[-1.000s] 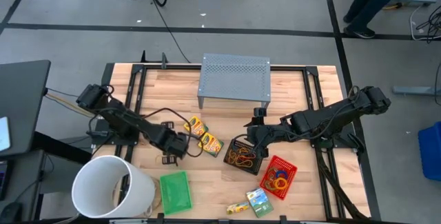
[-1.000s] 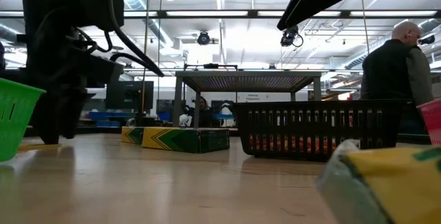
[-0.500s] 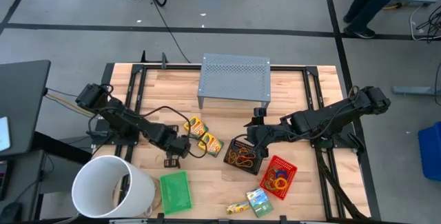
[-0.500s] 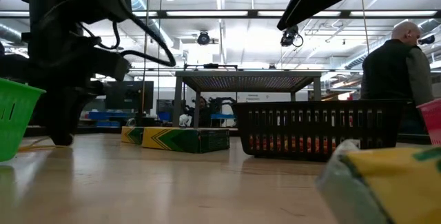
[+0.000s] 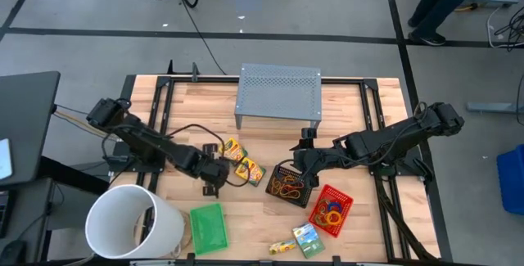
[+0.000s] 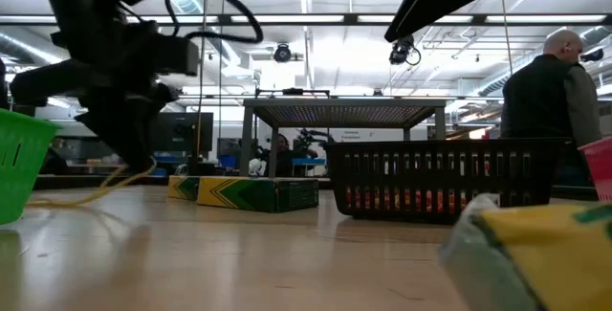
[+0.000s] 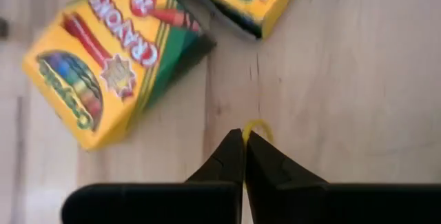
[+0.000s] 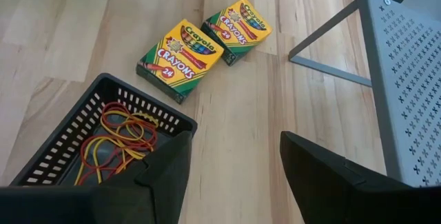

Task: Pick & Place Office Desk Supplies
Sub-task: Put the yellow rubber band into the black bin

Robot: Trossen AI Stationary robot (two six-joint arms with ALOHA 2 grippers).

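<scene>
The left hand (image 7: pixel 244 140) has its two dark fingers pressed together on a thin yellow rubber band (image 7: pixel 256 127), whose loop peeps out just past the fingertips above the pale wooden bench (image 5: pixel 270 98). In the low view the band trails from that hand (image 6: pixel 124 148) down to the bench surface as a slack yellowish line. From above, the left hand (image 5: pixel 214 186) sits just beside two yellow-and-green cardboard crayon boxes (image 5: pixel 243 161), which lie flat and touching each other near the middle of the bench.

The right hand (image 8: pixel 234 155) has its fingers partly open and holds nothing; it hangs over the near corner of the black plastic mesh tray (image 8: pixel 103 138), which holds a tangle of red, orange and yellow rubber bands (image 8: pixel 117 141). In the high view this hand (image 5: pixel 304 165) is at the tray's upper edge.

Just beside the black tray lies a small red mesh tray (image 5: pixel 331 210) with coloured rings (image 5: pixel 332 214) in it. Near the front edge lie a pale blue-green box (image 5: pixel 308 238) and, beside it, a small yellow packet. A green mesh tray (image 5: pixel 207 227) rests next to a big white bucket (image 5: pixel 135 222). A grey perforated metal stand (image 5: pixel 279 92) stands at the back of the bench
</scene>
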